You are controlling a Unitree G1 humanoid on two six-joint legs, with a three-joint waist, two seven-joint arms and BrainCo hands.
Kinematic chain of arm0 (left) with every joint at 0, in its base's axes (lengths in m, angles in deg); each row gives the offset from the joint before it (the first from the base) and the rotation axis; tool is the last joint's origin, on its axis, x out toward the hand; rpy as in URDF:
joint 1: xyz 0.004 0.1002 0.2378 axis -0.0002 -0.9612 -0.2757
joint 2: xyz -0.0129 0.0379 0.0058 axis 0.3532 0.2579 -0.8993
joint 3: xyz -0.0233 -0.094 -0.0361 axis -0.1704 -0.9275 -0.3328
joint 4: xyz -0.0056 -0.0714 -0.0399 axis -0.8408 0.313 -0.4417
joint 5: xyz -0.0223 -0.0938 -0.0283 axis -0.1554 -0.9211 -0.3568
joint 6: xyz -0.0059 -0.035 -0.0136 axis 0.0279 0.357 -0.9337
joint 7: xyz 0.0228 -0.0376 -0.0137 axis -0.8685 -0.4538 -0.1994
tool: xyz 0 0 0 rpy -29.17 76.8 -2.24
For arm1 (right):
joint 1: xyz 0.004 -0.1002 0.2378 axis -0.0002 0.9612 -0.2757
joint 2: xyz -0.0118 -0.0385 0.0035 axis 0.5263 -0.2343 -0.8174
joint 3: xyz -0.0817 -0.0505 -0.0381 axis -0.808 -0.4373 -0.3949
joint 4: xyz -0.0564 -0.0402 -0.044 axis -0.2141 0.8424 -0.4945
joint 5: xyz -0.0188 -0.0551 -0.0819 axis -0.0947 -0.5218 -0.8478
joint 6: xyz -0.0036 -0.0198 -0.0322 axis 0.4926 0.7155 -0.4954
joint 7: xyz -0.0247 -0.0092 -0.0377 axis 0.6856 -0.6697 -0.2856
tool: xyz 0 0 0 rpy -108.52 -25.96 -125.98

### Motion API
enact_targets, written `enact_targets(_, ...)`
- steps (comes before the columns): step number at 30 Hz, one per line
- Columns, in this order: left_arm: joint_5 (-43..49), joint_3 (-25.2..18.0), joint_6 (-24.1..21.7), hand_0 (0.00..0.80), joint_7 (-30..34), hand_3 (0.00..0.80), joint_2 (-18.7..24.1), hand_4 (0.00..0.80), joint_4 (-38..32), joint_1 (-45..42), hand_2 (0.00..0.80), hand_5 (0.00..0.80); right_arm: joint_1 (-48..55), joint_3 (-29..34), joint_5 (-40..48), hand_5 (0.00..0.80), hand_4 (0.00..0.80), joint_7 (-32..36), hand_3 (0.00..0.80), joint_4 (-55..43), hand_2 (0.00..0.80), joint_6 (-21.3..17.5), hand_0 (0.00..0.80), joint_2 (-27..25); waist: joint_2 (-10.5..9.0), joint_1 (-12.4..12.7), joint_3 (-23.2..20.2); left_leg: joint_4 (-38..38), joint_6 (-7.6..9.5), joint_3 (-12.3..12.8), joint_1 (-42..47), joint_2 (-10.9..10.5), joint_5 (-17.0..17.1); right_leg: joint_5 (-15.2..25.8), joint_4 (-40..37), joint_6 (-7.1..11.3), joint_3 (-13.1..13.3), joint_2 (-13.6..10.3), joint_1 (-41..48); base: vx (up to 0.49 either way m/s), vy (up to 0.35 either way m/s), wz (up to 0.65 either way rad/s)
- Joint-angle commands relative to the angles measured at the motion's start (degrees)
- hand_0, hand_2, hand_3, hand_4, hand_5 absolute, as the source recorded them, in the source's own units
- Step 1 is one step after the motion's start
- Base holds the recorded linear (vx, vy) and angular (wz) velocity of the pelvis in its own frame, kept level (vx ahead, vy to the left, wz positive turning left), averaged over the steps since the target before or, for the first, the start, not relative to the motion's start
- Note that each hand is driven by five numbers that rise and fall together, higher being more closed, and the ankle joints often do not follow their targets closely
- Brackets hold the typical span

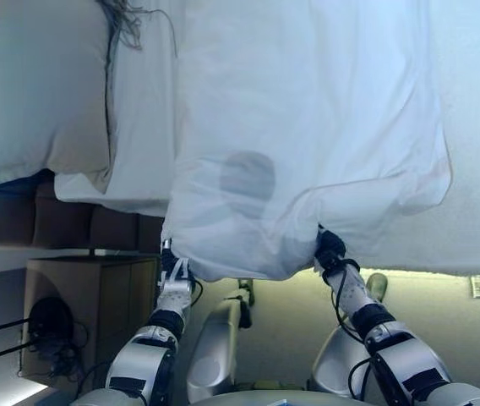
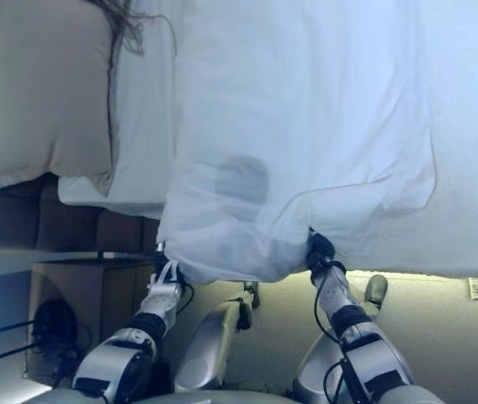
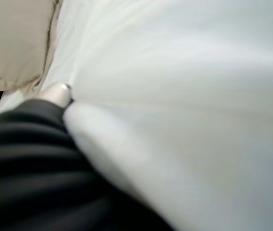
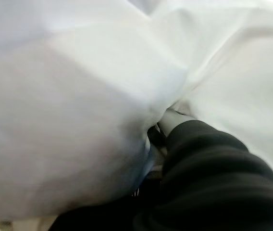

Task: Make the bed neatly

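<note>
- Pillow [image 1: 41, 89]: it lies at the bed's head end, at the far left of the head views. It is flat and uncovered, clear of the cloth, so the cover can probably be drawn toward it without snagging.
- Sheet [image 1: 143, 118]: a bare strip of it shows between the pillow and the cover's edge. In my judgement that strip is the ground yet to be covered.
- Bedside cabinet [image 1: 88, 304]: it stands on the floor below the bed's near edge, on the left, and plays no part.
- Left hand [image 1: 174, 269]: it sits at the near edge of the bed under the cover's left corner. One fingertip shows at the cloth's edge in the head views. The left wrist view shows only one fingertip [image 3: 59, 92] against a taut fold. Cloth fans out from that spot, which suggests a grip, and the hand is fully closed.
- Duvet [image 1: 308, 110]: this white cover is the task's thing. It spreads over most of the bed, and its near hem is bunched and lifted between the two hands, with a dark round shadow falling on it. It looks held up so that it can be pulled flat.
- Right hand [image 1: 329, 249]: it is at the same hem, to the right, with its dark cover pushed into a gathered fold. The right wrist view shows cloth wrapped over the fingers, so whether they are closed cannot be told.
</note>
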Motion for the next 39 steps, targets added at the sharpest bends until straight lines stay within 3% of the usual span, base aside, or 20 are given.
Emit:
enact_targets(1, -2.76, -3.59, -4.61, 0.800, 2.06, 0.800, 2.66, 0.800, 0.61, 1.78, 0.800, 0.800, -0.66, -2.49, -2.37, 0.800, 0.800, -0.53, 0.800, -4.23, 0.800, 1.29, 0.800, 1.35, 0.50, -0.34, 1.87, 0.85, -0.36, 4.17, -3.92, -1.60, 4.74, 3.03, 3.06, -3.07, 1.42, 0.13, -4.73, -0.067, 0.039, 0.02)
enact_targets(7, 1.53, -1.58, -6.46, 0.800, 1.66, 0.800, 3.42, 0.800, -1.84, 4.49, 0.800, 0.800, -1.19, -0.06, 0.53, 0.800, 0.800, 0.75, 0.800, -2.17, 0.800, -0.79, 0.800, 1.08, -2.50, -0.57, 6.74, 5.43, 0.07, 4.20, -10.13, -0.64, 3.52, 4.24, 4.99, -3.57, 2.68, 1.77, -10.52, -0.113, -0.073, 0.09)
enact_targets(11, 3.26, -1.14, -7.66, 0.800, 1.52, 0.800, 3.65, 0.800, -3.29, 4.66, 0.800, 0.800, 0.62, 3.57, 6.45, 0.800, 0.800, 5.96, 0.800, 0.81, 0.800, -2.39, 0.800, 1.47, -4.59, -0.59, 7.15, 5.25, 0.06, 4.55, -12.90, 0.14, 3.81, 5.51, 3.72, -3.20, 2.33, 3.40, -12.95, -0.107, -0.139, -0.01)
enact_targets(14, 2.48, -2.32, -8.51, 0.800, 0.93, 0.800, 4.57, 0.800, -2.01, 5.79, 0.800, 0.800, 2.05, 6.01, 5.84, 0.800, 0.800, 7.90, 0.800, 1.95, 0.800, -2.10, 0.800, 1.13, -6.01, -1.48, 7.15, 5.55, -0.18, 4.78, -14.69, 0.99, 3.93, 6.36, 2.87, -3.09, 2.30, 4.40, -14.76, -0.094, -0.045, -0.06)
enact_targets(20, 1.88, -4.89, -8.07, 0.800, 0.43, 0.800, 5.67, 0.800, 2.02, 8.31, 0.800, 0.800, 4.42, 10.69, 9.10, 0.800, 0.800, 8.56, 0.800, 4.60, 0.800, 1.63, 0.800, -1.23, -6.48, -4.04, 7.15, 6.57, -0.31, 6.84, -16.57, 2.52, 3.94, 6.04, 3.94, -3.45, 4.04, 5.03, -18.07, -0.015, 0.085, -0.07)
enact_targets(25, 3.07, -5.55, -8.46, 0.800, -0.20, 0.800, 6.19, 0.800, 3.07, 7.65, 0.800, 0.800, 6.43, 12.78, 9.08, 0.800, 0.800, 10.77, 0.800, 7.09, 0.800, 2.74, 0.800, -0.77, -6.95, -4.19, 7.15, 6.42, -0.21, 7.23, -18.31, 2.76, 4.37, 6.22, 3.25, -3.34, 4.26, 5.74, -19.44, -0.011, -0.008, -0.01)
enact_targets(28, 4.47, -6.39, -7.72, 0.800, -3.14, 0.800, 7.16, 0.800, 4.53, 7.66, 0.800, 0.800, 6.82, 13.47, 9.76, 0.800, 0.800, 9.96, 0.800, 8.02, 0.800, 2.53, 0.800, -0.42, -7.30, -3.92, 7.15, 6.42, -0.18, 7.06, -19.21, 2.83, 4.51, 6.41, 2.77, -3.42, 3.86, 5.92, -19.79, -0.016, -0.038, -0.03)
enact_targets(30, 6.71, -7.01, -4.68, 0.800, -7.65, 0.800, 8.31, 0.800, 6.86, 7.57, 0.800, 0.800, 7.20, 14.17, 10.97, 0.800, 0.800, 7.86, 0.800, 8.91, 0.800, 2.56, 0.800, -0.57, -7.62, -3.91, 7.15, 6.41, -0.17, 7.30, -19.54, 3.17, 4.53, 6.09, 2.65, -3.34, 3.58, 6.20, -19.81, -0.007, -0.022, -0.05)
enact_targets(31, 7.39, -7.06, -3.65, 0.765, -9.19, 0.765, 8.53, 0.765, 7.35, 7.60, 0.765, 0.765, 7.20, 14.32, 11.37, 0.731, 0.731, 7.07, 0.731, 9.23, 0.731, 2.48, 0.731, -0.61, -7.69, -3.91, 7.15, 6.41, -0.17, 7.33, -19.52, 3.24, 4.51, 6.03, 2.61, -3.33, 3.50, 6.27, -19.74, 0.006, -0.014, -0.06)
enact_targets(32, 8.38, -7.14, -1.82, 0.000, -11.13, 0.000, 9.08, 0.000, 8.88, 7.43, 0.000, 0.000, 7.48, 14.90, 12.08, 0.273, 0.273, 5.64, 0.273, 9.99, 0.273, 2.25, 0.273, -0.83, -7.83, -4.00, 7.15, 6.47, -0.14, 7.39, -19.42, 3.31, 4.43, 6.02, 2.45, -3.25, 3.33, 6.34, -19.52, 0.016, -0.009, -0.06)
enact_targets(33, 8.85, -7.17, -0.79, 0.000, -12.52, 0.000, 9.46, 0.000, 9.94, 7.32, 0.000, 0.000, 7.73, 15.47, 12.69, 0.000, 0.000, 4.50, 0.000, 10.51, 0.000, 2.26, 0.000, -1.10, -7.94, -4.10, 7.15, 6.45, -0.12, 7.47, -19.25, 3.38, 4.38, 6.11, 2.30, -3.20, 3.23, 6.38, -19.34, 0.020, -0.006, -0.07)
enact_targets(39, 7.12, -8.72, 0.70, 0.000, -15.87, 0.000, 11.71, 0.000, 13.21, 5.95, 0.000, 0.000, 8.57, 19.89, 14.91, 0.000, 0.000, -4.30, 0.000, 13.89, 0.000, 0.56, 0.000, -3.16, -8.17, -4.35, 7.15, 5.51, -0.37, 8.36, -15.75, 3.94, 3.98, 6.89, 0.01, -2.60, 2.25, 5.94, -15.59, 0.035, 0.019, -0.06)
